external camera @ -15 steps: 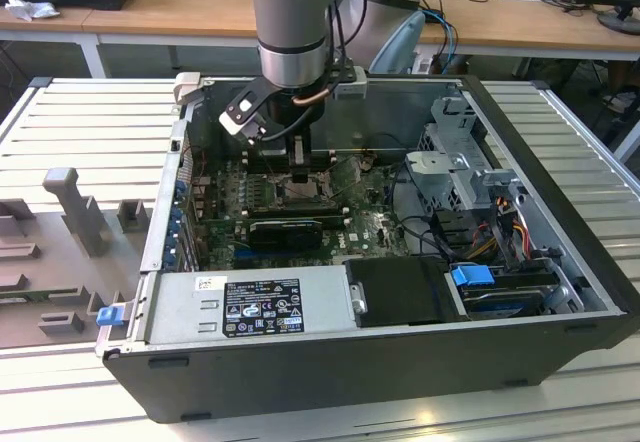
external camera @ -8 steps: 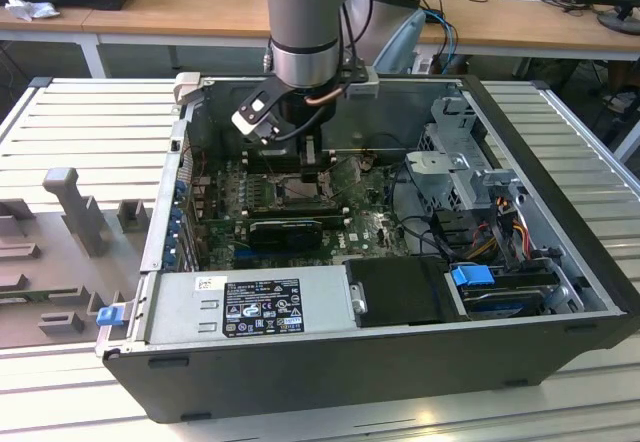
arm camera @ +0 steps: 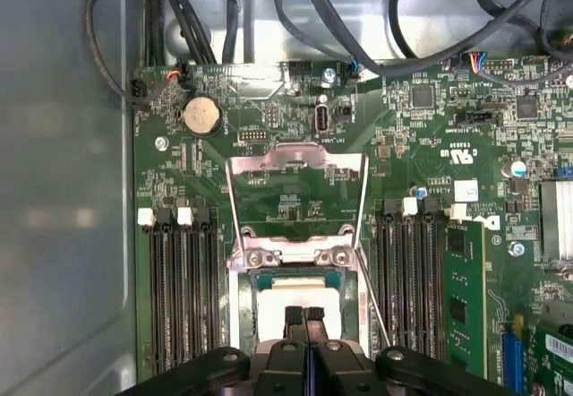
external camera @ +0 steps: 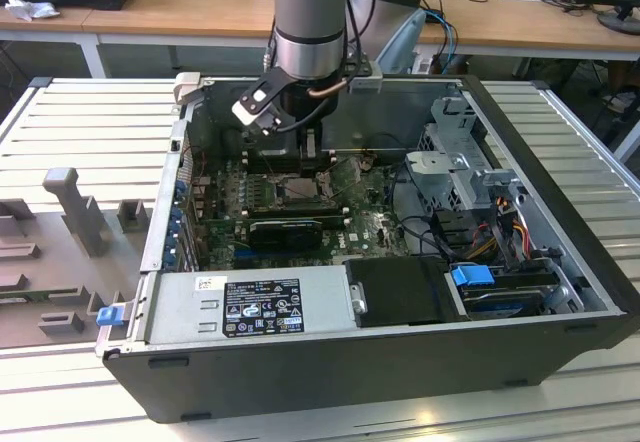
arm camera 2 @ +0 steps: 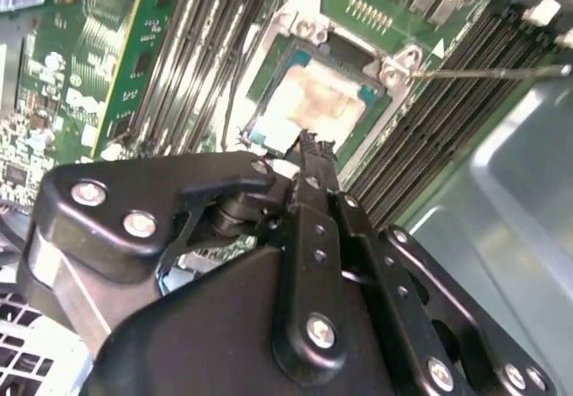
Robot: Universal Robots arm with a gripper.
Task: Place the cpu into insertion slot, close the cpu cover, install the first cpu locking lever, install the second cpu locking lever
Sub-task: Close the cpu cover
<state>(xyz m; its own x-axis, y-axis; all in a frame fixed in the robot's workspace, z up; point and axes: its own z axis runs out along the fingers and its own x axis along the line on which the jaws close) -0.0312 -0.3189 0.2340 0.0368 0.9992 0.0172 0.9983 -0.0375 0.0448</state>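
In the exterior view the open computer case (external camera: pixel 400 362) is seen on the ribbed worktop (external camera: pixel 90 112). The arm (external camera: pixel 310 22) is lowered into it at about 12 o'clock of the long black card (external camera: pixel 285 230). In both wrist views the cpu (arm camera: pixel 295 290) is seen lying flat in the insertion slot (arm camera: pixel 258 276), directly beneath the jaws. These are pressed together, and nothing is visibly held between them. The cpu cover (arm camera: pixel 295 154) is stood open on its hinge, and a thin locking lever (arm camera 2: pixel 492 72) is swung clear of the socket. The placing is judged done, and the closing of the cover is judged to be the next step. For that to go well, the cover's free edge should be pushed rather than the chip. The frame should be swung evenly about its hinge, and the lever kept out from beneath it.
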